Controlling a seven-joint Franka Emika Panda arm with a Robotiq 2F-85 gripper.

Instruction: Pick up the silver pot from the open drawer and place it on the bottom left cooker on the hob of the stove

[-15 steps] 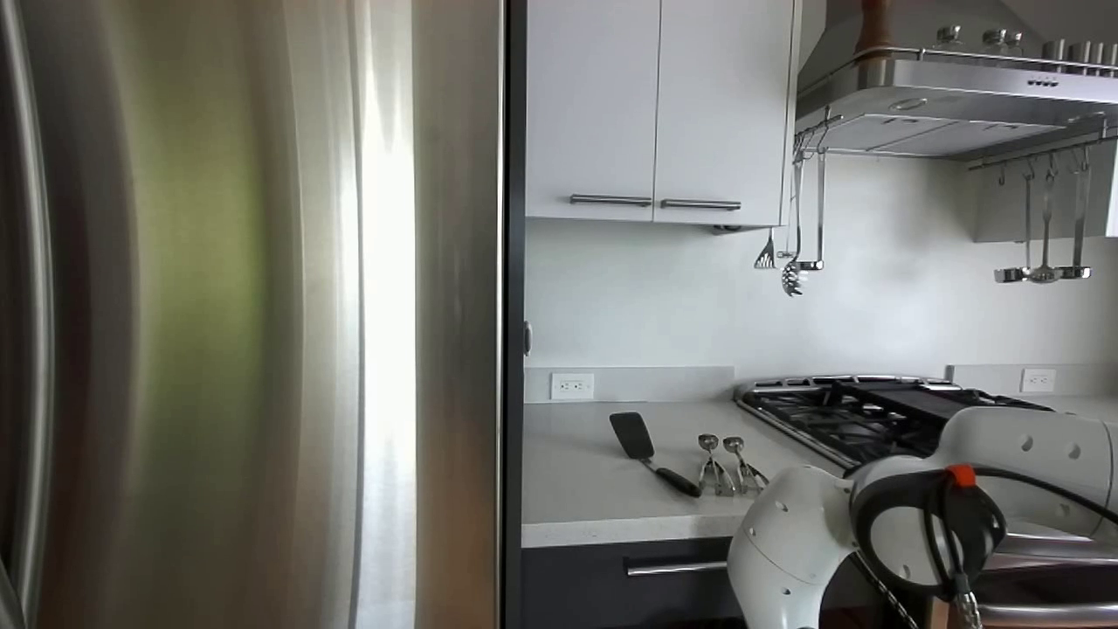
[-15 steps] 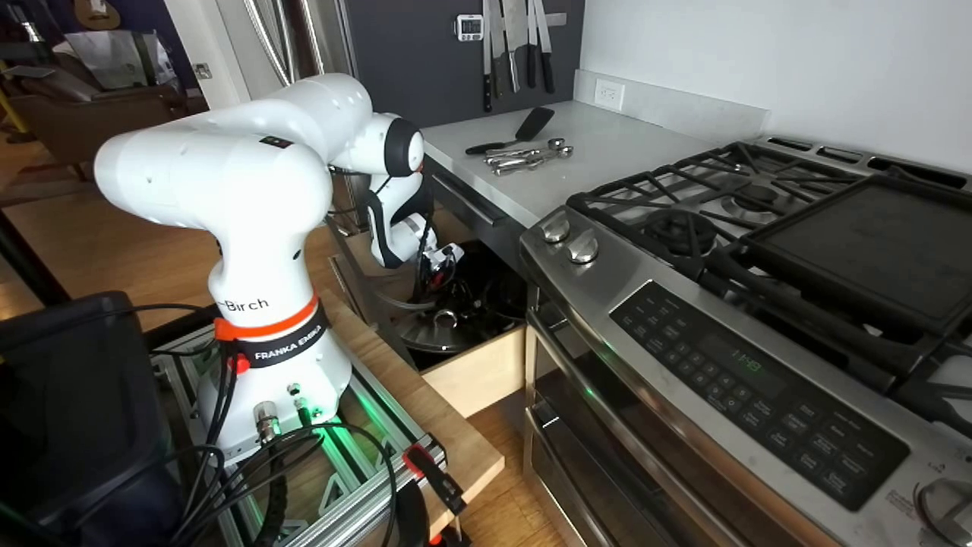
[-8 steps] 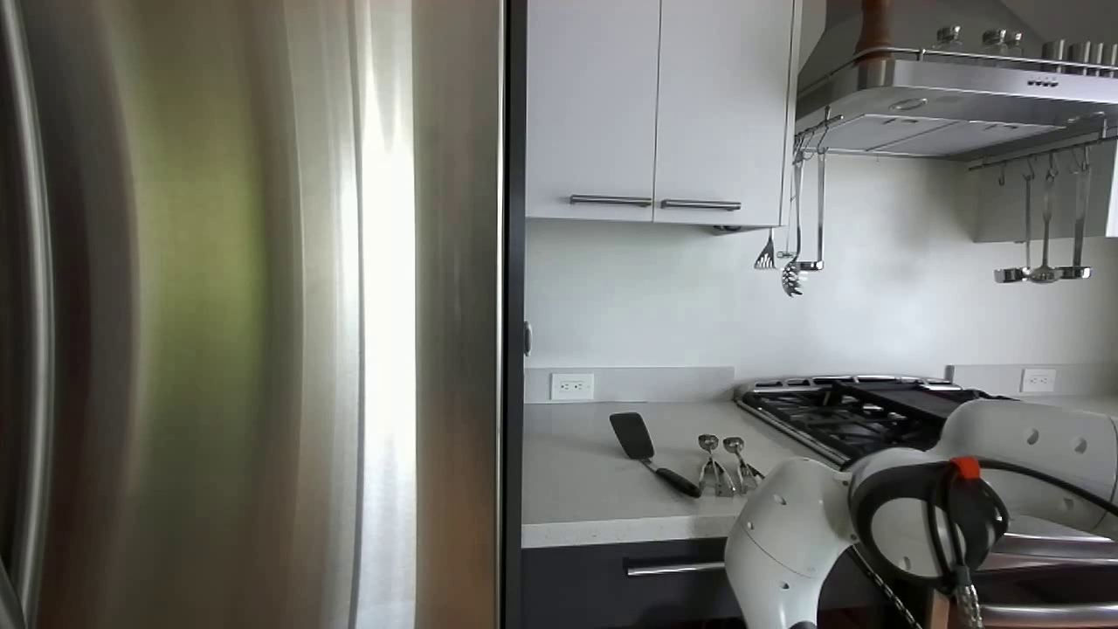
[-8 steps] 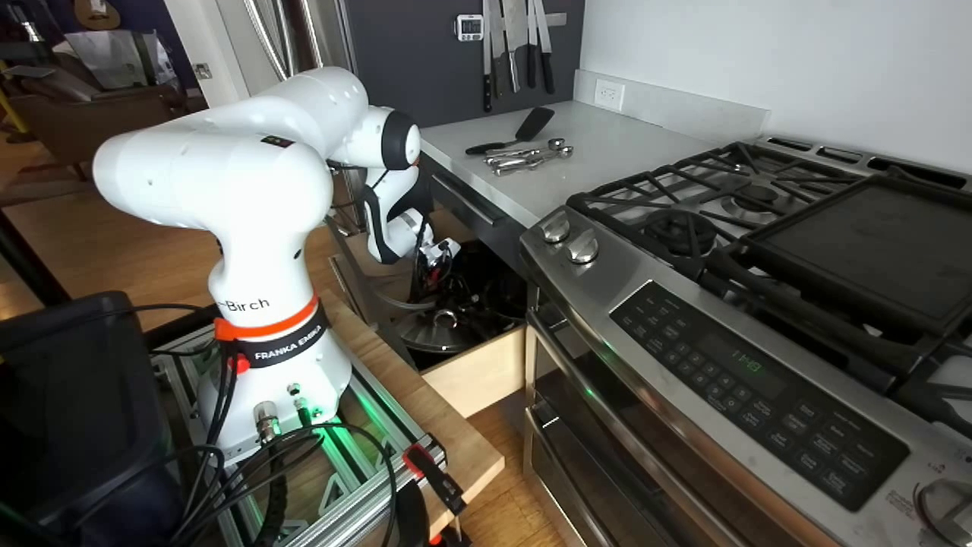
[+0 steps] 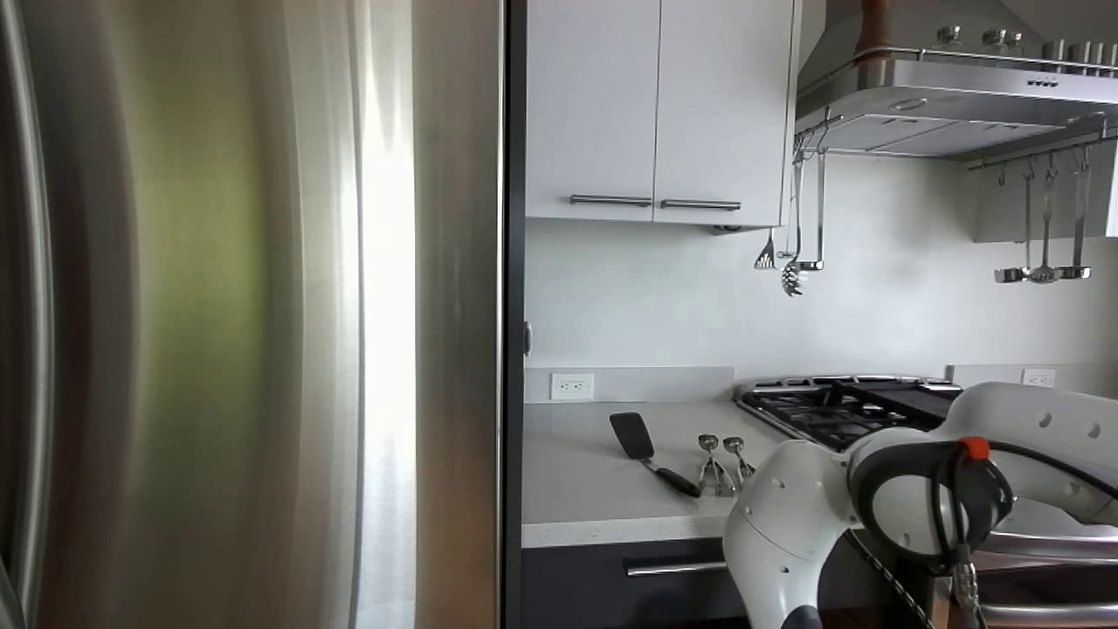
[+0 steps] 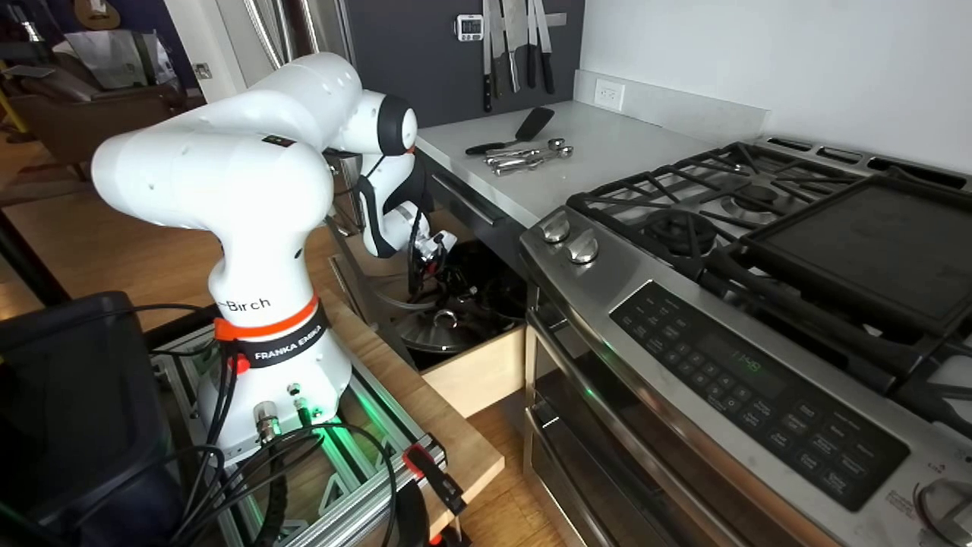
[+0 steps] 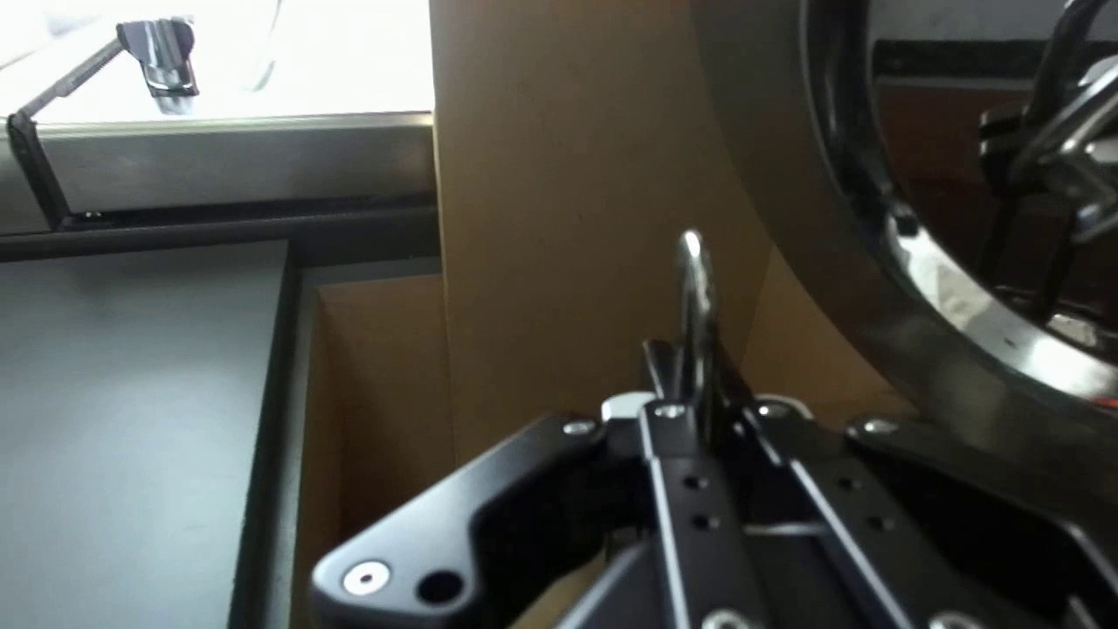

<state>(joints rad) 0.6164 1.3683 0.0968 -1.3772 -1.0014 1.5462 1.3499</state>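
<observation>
Raised slightly, the end effector [image 7: 699,384] holds a glossy-rimmed, grey-walled silver pot [image 7: 840,262].

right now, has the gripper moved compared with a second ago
Yes. The gripper has moved up and slightly toward the picture's left, judged in an exterior view against the open drawer, which has not shifted.

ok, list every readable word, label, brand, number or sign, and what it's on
"Birch": arm, mark before it unclear
"FRANKA EMIKA": base band
"11:48", slightly blurred: stove display
Too small or blurred: keypad, stove corner print, timer
None seen in the wrist view
</observation>
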